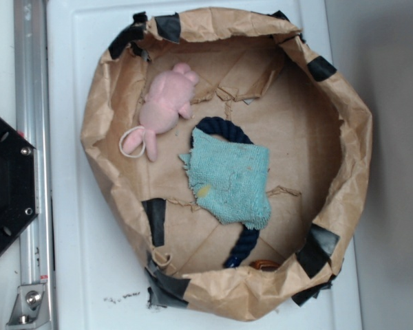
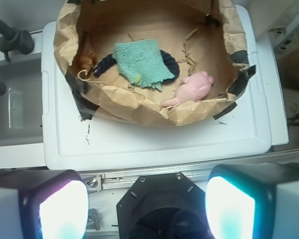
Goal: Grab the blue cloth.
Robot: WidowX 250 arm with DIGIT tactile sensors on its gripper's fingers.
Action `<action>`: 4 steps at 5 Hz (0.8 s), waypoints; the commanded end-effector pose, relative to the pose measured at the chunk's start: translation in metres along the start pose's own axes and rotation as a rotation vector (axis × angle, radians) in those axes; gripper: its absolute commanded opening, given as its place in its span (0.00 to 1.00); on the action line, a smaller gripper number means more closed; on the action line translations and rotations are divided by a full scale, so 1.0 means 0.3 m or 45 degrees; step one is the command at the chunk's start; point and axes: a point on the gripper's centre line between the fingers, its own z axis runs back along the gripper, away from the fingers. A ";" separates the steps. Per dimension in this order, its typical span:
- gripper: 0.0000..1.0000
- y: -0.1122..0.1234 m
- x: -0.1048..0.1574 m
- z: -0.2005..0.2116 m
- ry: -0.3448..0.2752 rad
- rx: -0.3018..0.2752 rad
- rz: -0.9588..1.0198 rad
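Frayed teal-blue terry cloth [image 1: 230,177] over navy rope [image 1: 242,246], clear of crumpled brown paper wall [image 1: 96,137]; pincer [image 2: 147,206] spread wide, empty.

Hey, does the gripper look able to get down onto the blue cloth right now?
Probably yes. The blue cloth lies uncovered on top of the navy rope, open from above; the gripper is open, back outside the paper wall.

Rope [image 1: 242,240] middle hidden under blue cloth [image 1: 230,179]
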 end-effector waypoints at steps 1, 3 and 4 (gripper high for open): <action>1.00 0.000 0.000 0.000 0.000 0.000 0.000; 1.00 0.018 0.258 -0.265 -0.085 0.060 0.098; 1.00 0.061 0.344 -0.390 -0.006 0.090 0.083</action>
